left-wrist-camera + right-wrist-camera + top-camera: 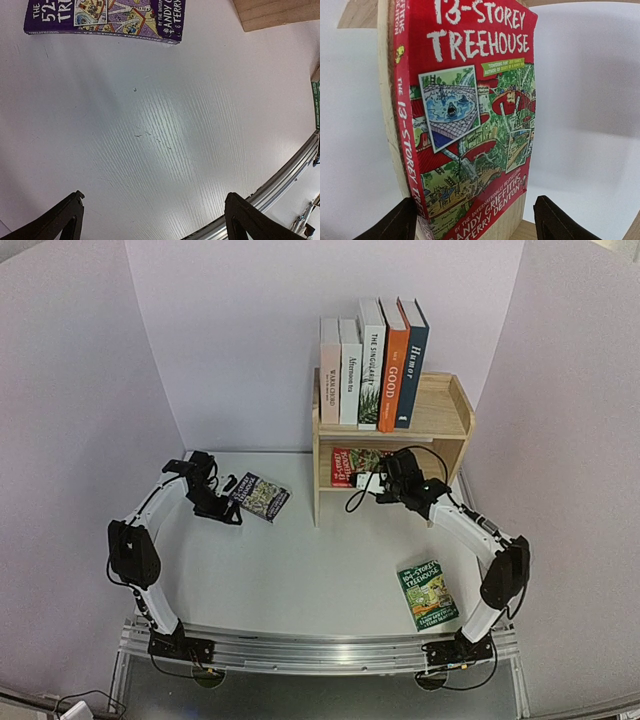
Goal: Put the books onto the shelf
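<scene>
The wooden shelf (442, 408) carries several books (372, 365) upright on its top tier. On the lower tier a red "13-Storey Treehouse" book (349, 466) (470, 125) lies flat by the left side panel (384, 75). My right gripper (373, 481) (474, 201) is open in front of it, its fingers either side of the book's lower end and the right finger well apart from the cover. A purple book (260, 496) (105, 17) lies flat on the table. My left gripper (229, 486) (155, 196) hangs open just left of it, holding nothing. A green Treehouse book (428, 594) lies flat near the right arm's base.
The metal rail (320, 650) (280, 185) runs along the table's near edge. The shelf's left foot (275, 12) shows at the top right of the left wrist view. White walls close in the back and both sides.
</scene>
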Robot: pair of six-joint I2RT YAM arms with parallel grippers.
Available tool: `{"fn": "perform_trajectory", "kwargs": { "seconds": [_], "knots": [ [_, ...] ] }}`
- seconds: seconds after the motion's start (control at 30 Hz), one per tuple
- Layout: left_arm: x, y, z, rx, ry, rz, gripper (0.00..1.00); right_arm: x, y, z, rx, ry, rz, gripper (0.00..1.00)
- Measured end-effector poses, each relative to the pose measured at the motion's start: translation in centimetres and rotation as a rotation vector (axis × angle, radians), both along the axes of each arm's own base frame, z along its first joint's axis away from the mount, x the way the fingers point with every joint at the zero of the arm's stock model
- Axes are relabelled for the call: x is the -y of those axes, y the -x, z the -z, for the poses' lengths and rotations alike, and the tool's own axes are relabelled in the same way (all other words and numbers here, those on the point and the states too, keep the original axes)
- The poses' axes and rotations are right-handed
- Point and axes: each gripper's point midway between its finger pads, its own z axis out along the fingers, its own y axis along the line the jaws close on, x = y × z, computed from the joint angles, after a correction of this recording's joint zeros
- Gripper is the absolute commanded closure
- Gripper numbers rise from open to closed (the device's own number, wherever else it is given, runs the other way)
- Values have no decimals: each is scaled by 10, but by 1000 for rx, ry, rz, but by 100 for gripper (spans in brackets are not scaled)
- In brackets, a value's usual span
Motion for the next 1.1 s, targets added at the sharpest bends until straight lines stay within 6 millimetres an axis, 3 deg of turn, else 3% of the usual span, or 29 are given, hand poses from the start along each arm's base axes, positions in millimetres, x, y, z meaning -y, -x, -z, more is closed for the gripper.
{"fn": "perform_trajectory", "kwargs": {
  "seconds": [0.17,0.3,0.53,0.63,0.93,1.1],
  "knots": [
    [-2,-11,3,37,-15,-3,0,-1,2,-1,19,-25,6,16],
    [-9,-34,27,45,-50,-23,0,-3,11,2,17,-24,3,15],
    [-23,-122,94,57,-111,-89,0,-23,38,-10,41,-48,-19,15],
    [-29,-150,108,95,-108,-119,0,-33,52,-14,49,-67,-24,15],
    [-23,-205,101,221,-51,-167,3,-62,82,-7,30,-127,-15,15],
    [-11,-201,118,163,16,-173,13,-72,92,-5,15,-175,7,16]
  ]
}}
